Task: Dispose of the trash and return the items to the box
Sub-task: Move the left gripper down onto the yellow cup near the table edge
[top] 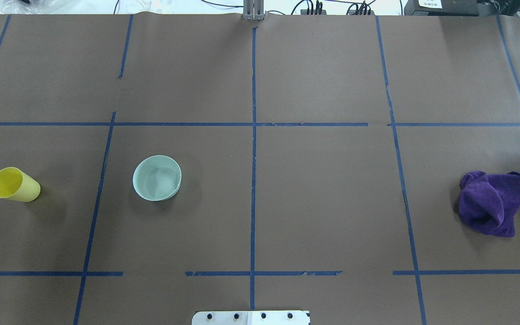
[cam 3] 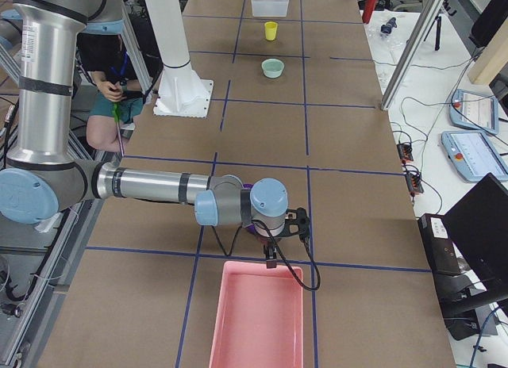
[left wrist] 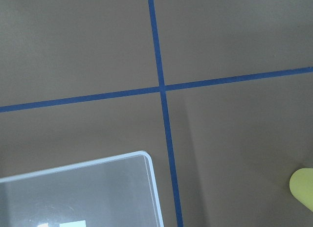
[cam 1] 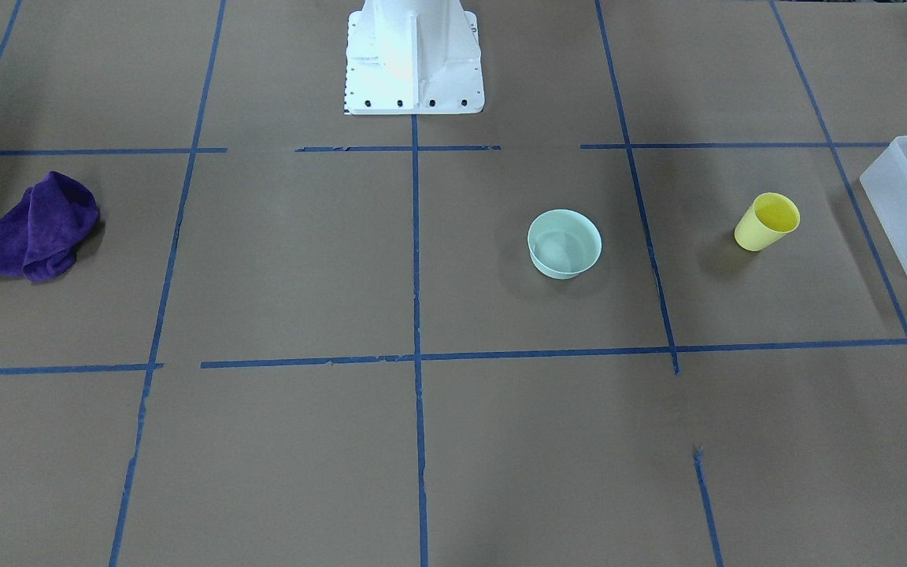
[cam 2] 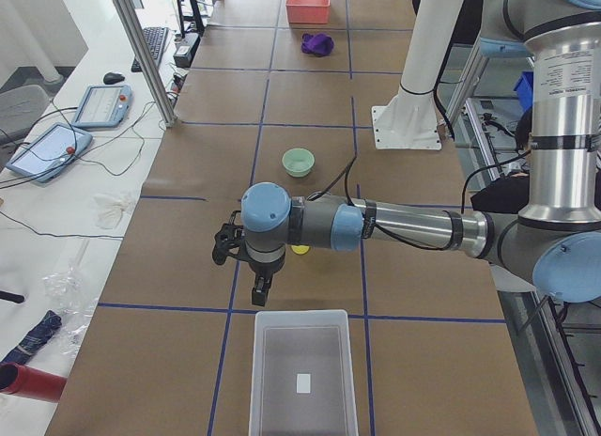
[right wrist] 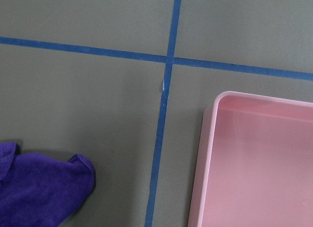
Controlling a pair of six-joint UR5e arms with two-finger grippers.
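Nothing packed yet, by the look of it. The left gripper hangs over bare table with the box close on one side of its fingers. The yellow cup is close on the other side, and the green bowl is well past that. The right gripper sits between the purple cloth and the pink bin. Can't tell either gripper's finger spread. I'd guess the next move is down onto the cup.

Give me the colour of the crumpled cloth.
The cloth is purple, clearest in the overhead exterior view.
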